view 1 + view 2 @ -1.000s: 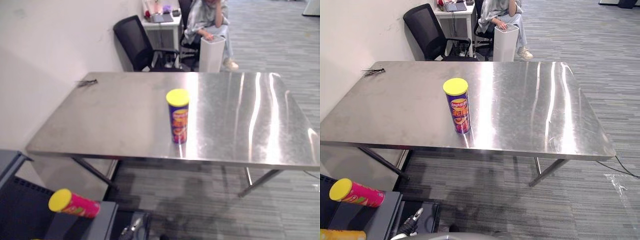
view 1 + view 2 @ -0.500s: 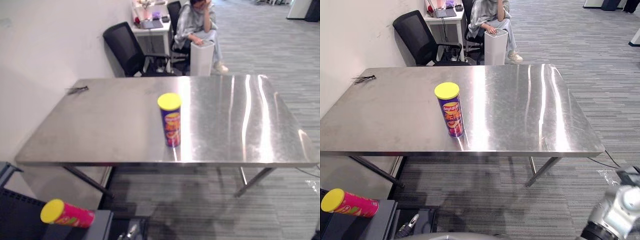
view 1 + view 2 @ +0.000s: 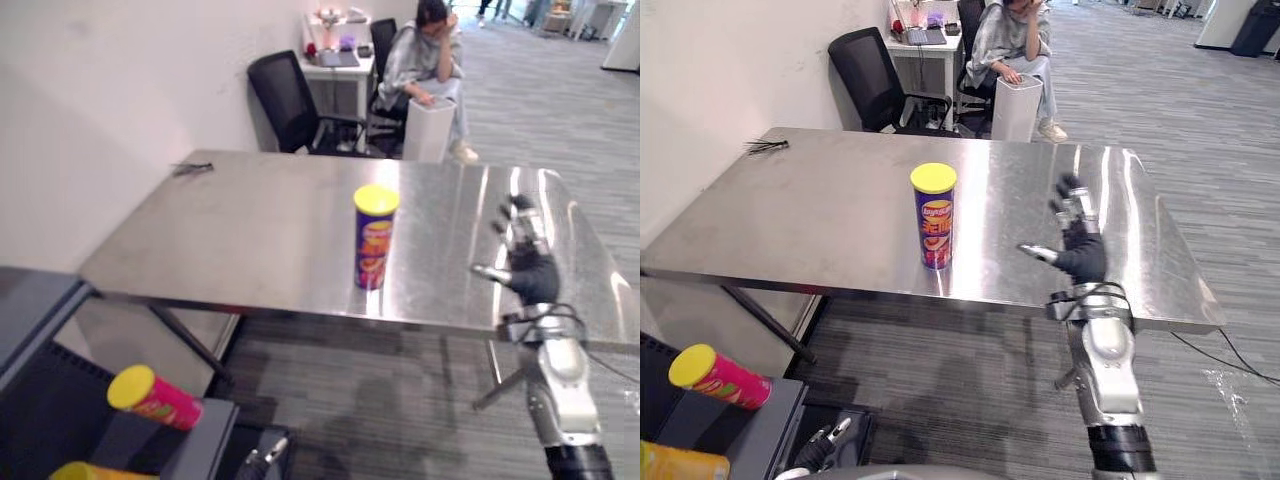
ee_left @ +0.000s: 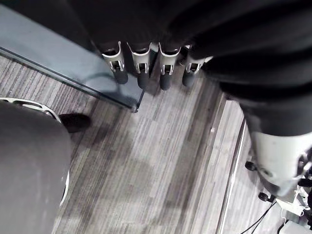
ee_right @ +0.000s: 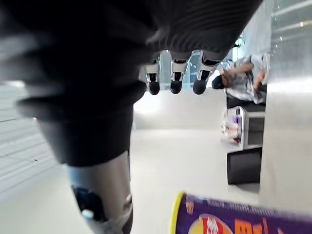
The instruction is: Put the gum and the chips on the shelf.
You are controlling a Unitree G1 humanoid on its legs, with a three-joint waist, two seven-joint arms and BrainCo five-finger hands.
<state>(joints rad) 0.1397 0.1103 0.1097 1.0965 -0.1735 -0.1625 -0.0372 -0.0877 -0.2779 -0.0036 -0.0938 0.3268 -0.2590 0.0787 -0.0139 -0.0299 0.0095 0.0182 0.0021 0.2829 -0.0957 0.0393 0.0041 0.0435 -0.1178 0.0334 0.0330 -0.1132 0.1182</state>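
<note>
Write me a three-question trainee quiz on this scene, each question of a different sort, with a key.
1. True or false: the purple cylindrical chips can with yellow lid stands upright on the steel table.
2. Pick one. The right robot hand is: A) shut on the purple can; B) open, raised to the right of the purple can and apart from it; C) lying flat on the floor.
3. Fill the gap: the pink cylindrical chips can with yellow lid stands upright on the grey ____ at the robot's lower left.

Key: 1 true; 2 B; 3 shelf.
</note>
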